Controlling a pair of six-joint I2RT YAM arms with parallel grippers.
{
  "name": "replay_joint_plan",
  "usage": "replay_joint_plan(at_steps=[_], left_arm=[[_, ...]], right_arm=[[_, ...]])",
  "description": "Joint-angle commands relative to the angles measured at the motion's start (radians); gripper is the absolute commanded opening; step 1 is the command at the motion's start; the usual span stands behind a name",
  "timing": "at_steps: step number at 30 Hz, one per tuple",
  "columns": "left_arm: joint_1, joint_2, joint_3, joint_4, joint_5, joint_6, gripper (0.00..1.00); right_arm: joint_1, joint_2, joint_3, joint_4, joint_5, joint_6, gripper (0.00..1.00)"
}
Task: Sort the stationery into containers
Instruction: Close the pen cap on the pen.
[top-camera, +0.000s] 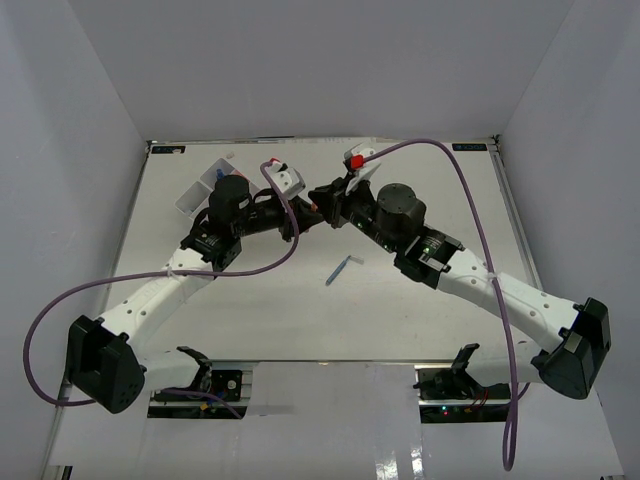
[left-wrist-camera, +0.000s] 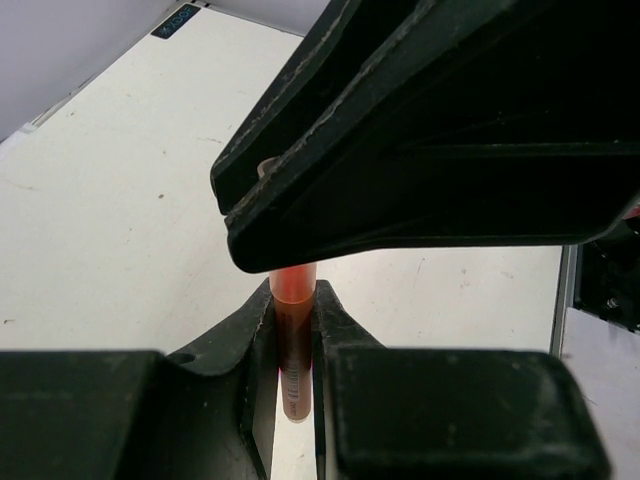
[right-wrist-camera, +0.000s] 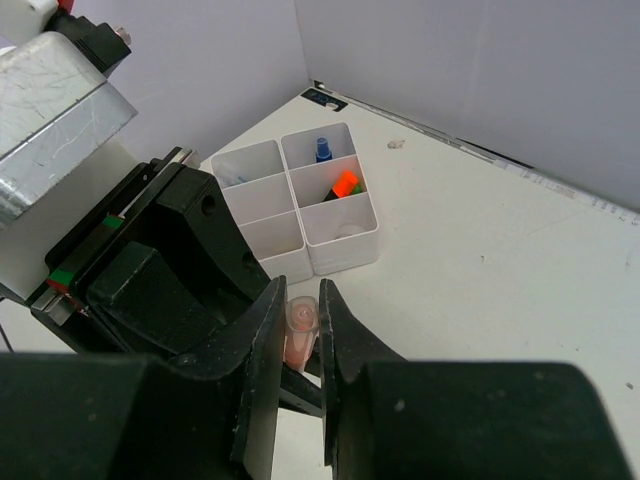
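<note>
A pink pen (left-wrist-camera: 294, 345) is held between both grippers above the middle of the table. My left gripper (left-wrist-camera: 293, 300) is shut on its darker barrel. My right gripper (right-wrist-camera: 303, 300) is shut on its pale pink end (right-wrist-camera: 300, 328), directly over the left fingers. In the top view the two grippers meet tip to tip, left gripper (top-camera: 305, 208) and right gripper (top-camera: 330, 200). The white divided tray (right-wrist-camera: 345, 250) stands beyond them, near the far left corner (top-camera: 196, 195). It holds a blue-capped bottle (right-wrist-camera: 322, 148) and orange and green highlighters (right-wrist-camera: 345, 184). A thin blue pen (top-camera: 338, 270) lies loose on the table.
Grey walls close in the white table on the far, left and right sides. Purple cables loop from both arms over the table. The arms' bases sit at the near edge.
</note>
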Motion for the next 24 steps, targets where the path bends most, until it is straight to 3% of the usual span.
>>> replay_joint_plan(at_steps=[1, 24], left_arm=[[0.022, -0.058, 0.178, 0.321, -0.044, 0.000, 0.00], [0.035, -0.067, 0.187, 0.330, 0.004, 0.003, 0.00]], right_arm=[[0.034, 0.101, -0.086, -0.486, -0.076, -0.027, 0.08], [0.046, 0.140, -0.089, -0.633, -0.123, -0.175, 0.08]])
